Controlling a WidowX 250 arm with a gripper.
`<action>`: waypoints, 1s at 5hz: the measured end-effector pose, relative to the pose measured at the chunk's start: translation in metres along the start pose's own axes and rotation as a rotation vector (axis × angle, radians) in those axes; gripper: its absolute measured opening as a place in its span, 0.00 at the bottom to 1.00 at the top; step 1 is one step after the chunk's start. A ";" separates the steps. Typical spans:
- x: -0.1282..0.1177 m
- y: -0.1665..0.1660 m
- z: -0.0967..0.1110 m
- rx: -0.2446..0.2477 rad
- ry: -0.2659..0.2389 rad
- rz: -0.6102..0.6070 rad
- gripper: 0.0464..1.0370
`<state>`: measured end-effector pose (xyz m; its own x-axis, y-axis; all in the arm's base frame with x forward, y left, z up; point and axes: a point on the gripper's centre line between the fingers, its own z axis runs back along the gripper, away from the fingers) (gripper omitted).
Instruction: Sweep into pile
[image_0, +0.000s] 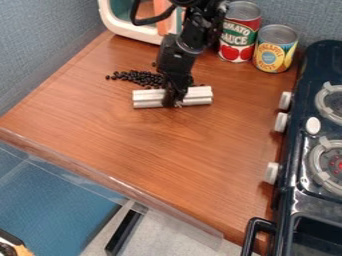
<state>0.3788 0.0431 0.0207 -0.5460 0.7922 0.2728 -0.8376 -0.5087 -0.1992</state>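
So the black beans (138, 77) lie loose on the far part of the worktop (147, 145), mostly left of the pincer (175, 102), with a few peeking out on its right. The arm blocks the middle, so no clue how many are behind it. Just nearer than them is a ribbed white bar (148, 98), lying crossways. Pincer's closed on its middle, covering that bit; the exact grip's hard to make out. Further out: red can (238, 35) and yellow can (274, 47) at the far edge, a pale-framed thing (107, 15) cut off up top, stove (297, 160) cropped on the right. Something in the near left corner (15, 246), can't tell what.
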 end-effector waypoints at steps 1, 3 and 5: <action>0.002 -0.012 0.003 -0.013 0.005 0.020 0.32; 0.003 -0.031 0.006 -0.023 0.022 0.032 0.32; 0.008 -0.023 0.036 -0.001 0.095 -0.005 0.32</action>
<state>0.3930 0.0490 0.0614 -0.5370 0.8234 0.1831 -0.8405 -0.5039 -0.1991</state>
